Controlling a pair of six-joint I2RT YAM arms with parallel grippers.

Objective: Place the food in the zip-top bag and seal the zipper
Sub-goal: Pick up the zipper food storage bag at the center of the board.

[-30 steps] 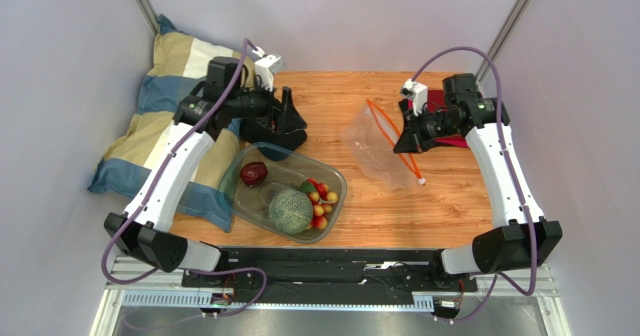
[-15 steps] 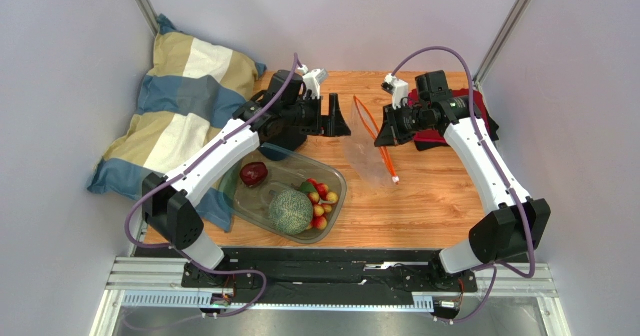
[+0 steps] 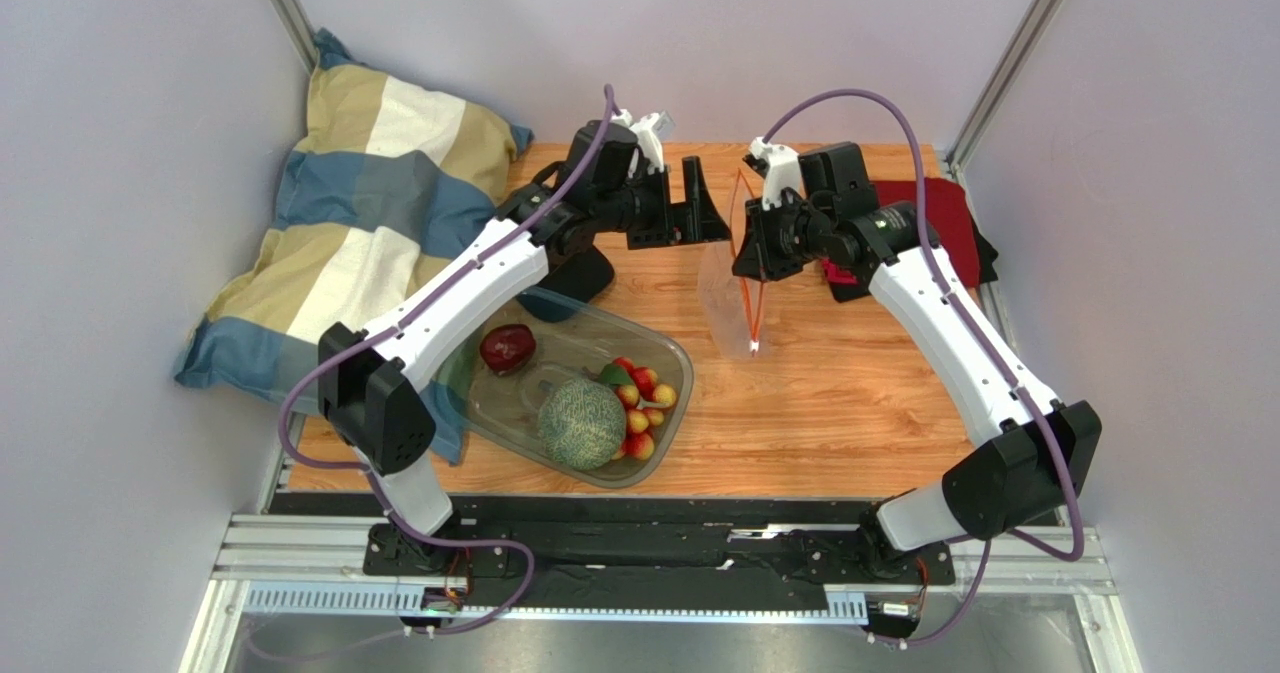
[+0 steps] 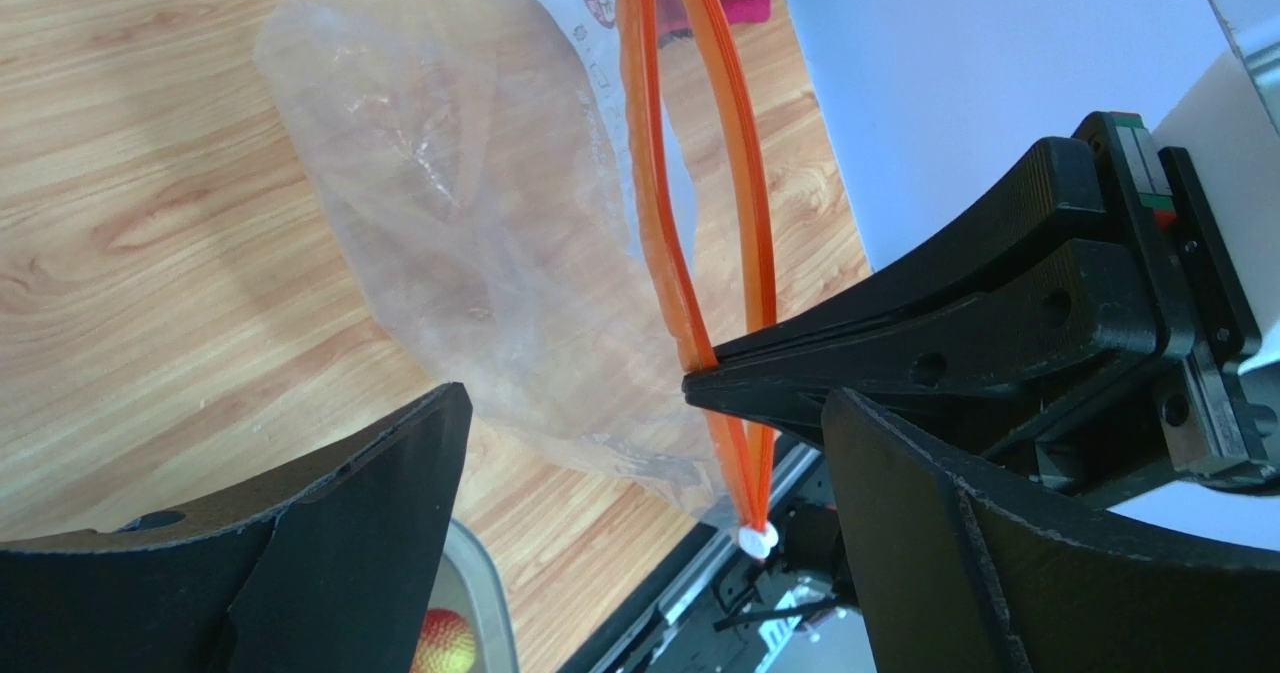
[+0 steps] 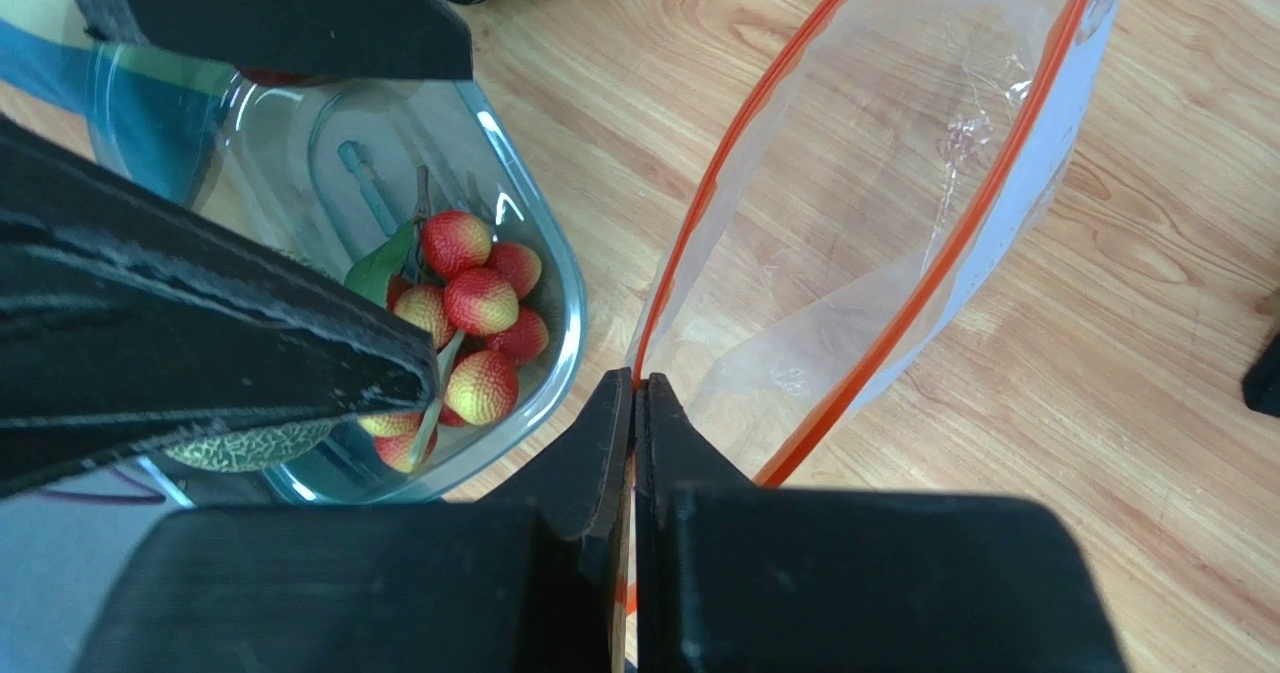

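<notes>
Right gripper (image 5: 633, 388) pinched tight on the orange zipper (image 4: 661, 178), clear zip-top bag (image 4: 436, 193) hanging from it over the table (image 3: 842, 403) (its mouth gaping), left gripper (image 4: 643, 400) spread wide just beside the bag, melon (image 3: 580, 421), dark red fruit (image 3: 508, 348) and red-and-yellow bunch (image 5: 473, 321) in the plastic tub (image 3: 672, 400).

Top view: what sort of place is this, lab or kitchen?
Most likely a robot lab test cell: plain panel walls box in a wooden table, left arm and right arm are mounted on a metal rail, and a pillow and tub of food look staged.
</notes>
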